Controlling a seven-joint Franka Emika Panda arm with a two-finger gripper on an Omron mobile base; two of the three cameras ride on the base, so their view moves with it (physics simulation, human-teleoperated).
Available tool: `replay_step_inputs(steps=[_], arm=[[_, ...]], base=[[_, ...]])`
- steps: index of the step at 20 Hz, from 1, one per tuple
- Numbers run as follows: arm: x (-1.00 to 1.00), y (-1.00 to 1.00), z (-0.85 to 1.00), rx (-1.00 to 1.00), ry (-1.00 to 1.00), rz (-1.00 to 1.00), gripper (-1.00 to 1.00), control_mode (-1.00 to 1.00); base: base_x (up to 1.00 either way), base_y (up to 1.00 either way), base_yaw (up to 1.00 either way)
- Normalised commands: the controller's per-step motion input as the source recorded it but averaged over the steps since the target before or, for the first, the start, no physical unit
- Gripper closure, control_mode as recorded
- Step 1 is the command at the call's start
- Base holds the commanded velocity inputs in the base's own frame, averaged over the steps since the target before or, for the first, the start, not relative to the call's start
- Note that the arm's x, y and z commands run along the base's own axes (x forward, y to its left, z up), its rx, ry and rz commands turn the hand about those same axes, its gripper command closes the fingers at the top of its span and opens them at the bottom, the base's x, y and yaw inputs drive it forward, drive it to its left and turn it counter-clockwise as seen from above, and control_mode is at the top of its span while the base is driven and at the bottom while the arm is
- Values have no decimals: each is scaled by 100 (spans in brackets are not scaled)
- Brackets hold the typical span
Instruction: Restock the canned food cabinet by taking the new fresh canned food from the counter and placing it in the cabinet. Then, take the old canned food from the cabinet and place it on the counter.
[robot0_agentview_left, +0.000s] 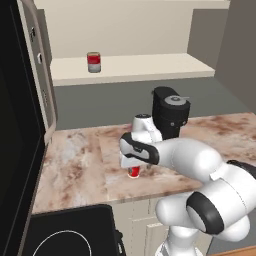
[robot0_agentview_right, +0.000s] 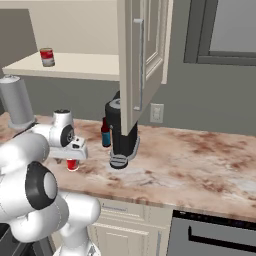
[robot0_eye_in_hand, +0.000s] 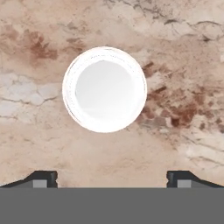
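Here, in the left base view, the arm bends low over the surface (robot0_agentview_left: 75, 165) and the gripper (robot0_agentview_left: 132, 169) hangs just above the red can (robot0_agentview_left: 133, 172), which stands near the front edge of the surface, a little left of the middle of the visible stretch. The hand covers the top of the can, so the fingers cannot be made out here. The old can (robot0_agentview_left: 94, 62) stands upright on the cabinet (robot0_agentview_left: 150, 67) shelf, toward its left end and near the shelf's front edge. A black coffee machine (robot0_agentview_left: 170, 112) stands on the surface behind the arm.

From the right base view, the red can (robot0_agentview_right: 72, 165) shows below the gripper (robot0_agentview_right: 71, 159), near the front edge of the surface (robot0_agentview_right: 200, 160). The old can (robot0_agentview_right: 47, 57) sits on the cabinet (robot0_agentview_right: 85, 65) shelf toward its left end. An open cabinet door (robot0_agentview_right: 142, 55) hangs in front of the coffee machine (robot0_agentview_right: 120, 137).

In the hand view, the camera looks straight down on the white top of the red can (robot0_eye_in_hand: 104, 89), upright on the surface (robot0_eye_in_hand: 183, 65). The gripper (robot0_eye_in_hand: 111, 178) is spread wide: its two fingertips (robot0_eye_in_hand: 42, 179) stand far apart at the bottom, with the can between their lines but further up. They grasp nothing and touch nothing.
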Motion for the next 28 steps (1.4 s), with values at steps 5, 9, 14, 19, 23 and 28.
replay_step_inputs(steps=[5,9,14,19,23,28], arm=[[17,0,-9,0,-1,0,-100,-100],[19,0,-7,0,-1,0,-100,-100],[17,2,-8,0,0,0,-100,-100],[11,1,-9,0,-1,0,-100,-100],[18,4,-9,0,-3,0,-100,-100],[14,7,-11,-1,-3,0,-100,-100]], base=[[0,0,0],[0,0,0],[0,0,0],[0,0,0],[0,0,0],[0,0,0]])
